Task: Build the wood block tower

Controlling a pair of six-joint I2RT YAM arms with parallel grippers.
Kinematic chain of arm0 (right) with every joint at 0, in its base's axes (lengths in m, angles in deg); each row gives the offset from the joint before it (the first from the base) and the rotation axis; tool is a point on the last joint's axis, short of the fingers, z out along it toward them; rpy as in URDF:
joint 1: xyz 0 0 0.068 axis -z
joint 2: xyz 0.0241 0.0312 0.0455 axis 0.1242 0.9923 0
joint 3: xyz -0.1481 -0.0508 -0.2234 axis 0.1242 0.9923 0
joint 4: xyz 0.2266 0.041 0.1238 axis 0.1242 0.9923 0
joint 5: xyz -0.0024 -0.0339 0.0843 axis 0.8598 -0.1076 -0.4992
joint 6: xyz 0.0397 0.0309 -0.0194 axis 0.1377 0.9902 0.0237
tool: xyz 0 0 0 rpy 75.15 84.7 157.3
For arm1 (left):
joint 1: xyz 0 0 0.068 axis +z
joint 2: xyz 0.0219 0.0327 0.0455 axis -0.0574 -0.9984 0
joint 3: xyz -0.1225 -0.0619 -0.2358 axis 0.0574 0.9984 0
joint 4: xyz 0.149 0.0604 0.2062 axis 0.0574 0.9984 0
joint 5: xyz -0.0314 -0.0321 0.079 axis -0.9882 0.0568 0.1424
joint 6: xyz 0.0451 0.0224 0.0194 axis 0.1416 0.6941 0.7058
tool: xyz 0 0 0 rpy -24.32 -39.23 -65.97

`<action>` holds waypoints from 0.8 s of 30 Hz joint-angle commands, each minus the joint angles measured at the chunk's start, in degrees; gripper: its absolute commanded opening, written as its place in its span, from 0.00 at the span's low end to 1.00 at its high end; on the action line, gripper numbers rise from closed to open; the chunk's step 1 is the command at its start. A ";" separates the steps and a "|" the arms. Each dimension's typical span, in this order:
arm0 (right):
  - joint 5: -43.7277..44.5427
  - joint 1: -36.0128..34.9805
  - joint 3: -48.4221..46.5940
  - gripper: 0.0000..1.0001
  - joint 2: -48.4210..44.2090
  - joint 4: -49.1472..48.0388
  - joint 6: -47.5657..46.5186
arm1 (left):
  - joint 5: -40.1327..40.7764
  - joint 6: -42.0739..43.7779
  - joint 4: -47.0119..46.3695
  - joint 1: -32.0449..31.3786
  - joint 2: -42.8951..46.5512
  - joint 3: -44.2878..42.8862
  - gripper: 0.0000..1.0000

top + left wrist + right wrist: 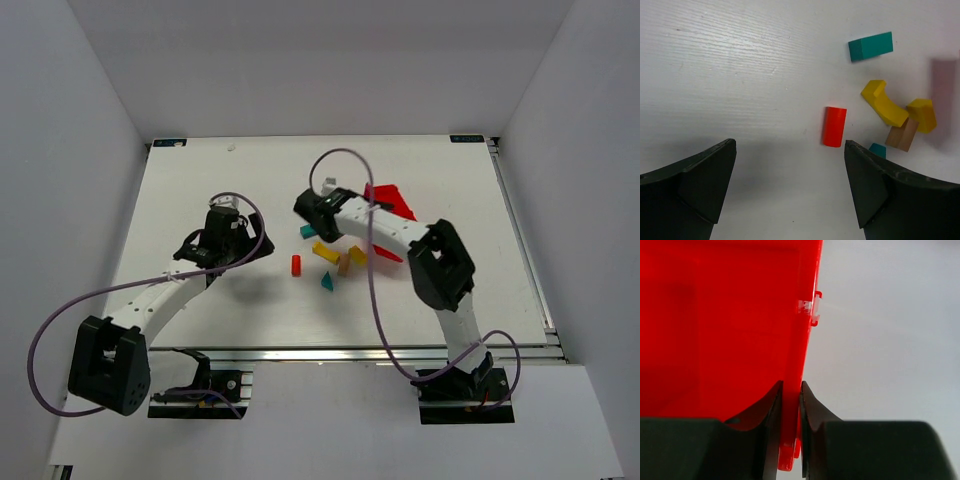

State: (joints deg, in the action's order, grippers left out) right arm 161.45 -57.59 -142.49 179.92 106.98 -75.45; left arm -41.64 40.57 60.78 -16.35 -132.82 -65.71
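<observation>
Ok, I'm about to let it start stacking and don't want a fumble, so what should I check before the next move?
1. left tool open: ok.
2. right tool free for blocks: not ok, shut on the wall of the red bin.
3. red cylinder clear of neighbours: ok, it lies alone on its side.
4. yellow arch and tan block separated: not ok, crowded together.
5. red bin fully emptied: cannot tell.
</observation>
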 commanded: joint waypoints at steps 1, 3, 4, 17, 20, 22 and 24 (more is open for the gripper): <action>-3.13 5.53 -0.15 0.00 -8.55 -1.21 7.26 | -6.28 2.00 -7.62 -0.22 -1.36 3.34 0.98; -4.80 9.84 0.73 0.00 -10.84 -1.36 14.45 | -7.53 2.70 -9.21 -0.40 -4.60 3.43 0.98; -7.25 11.24 1.78 0.00 -14.08 -3.46 15.55 | -8.92 2.97 -9.66 -0.40 -5.58 2.99 0.98; -47.42 37.51 35.79 0.00 -34.50 -38.35 18.89 | -15.62 5.78 -15.11 -0.66 -8.75 4.13 0.98; -48.84 41.74 37.38 0.00 -32.92 -38.81 22.31 | -15.44 5.96 -15.73 -0.66 -10.41 4.04 0.98; -52.42 43.68 37.99 0.06 -32.30 -39.42 23.29 | -14.83 6.05 -15.29 -0.66 -11.47 3.08 0.98; -55.42 46.40 38.26 0.17 -32.21 -40.92 23.73 | -14.74 6.75 -15.11 -0.66 -12.70 2.03 0.98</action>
State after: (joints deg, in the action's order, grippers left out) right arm 112.44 -13.72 -104.30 147.84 72.05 -54.93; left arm -55.74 45.94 46.47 -16.77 -144.50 -62.19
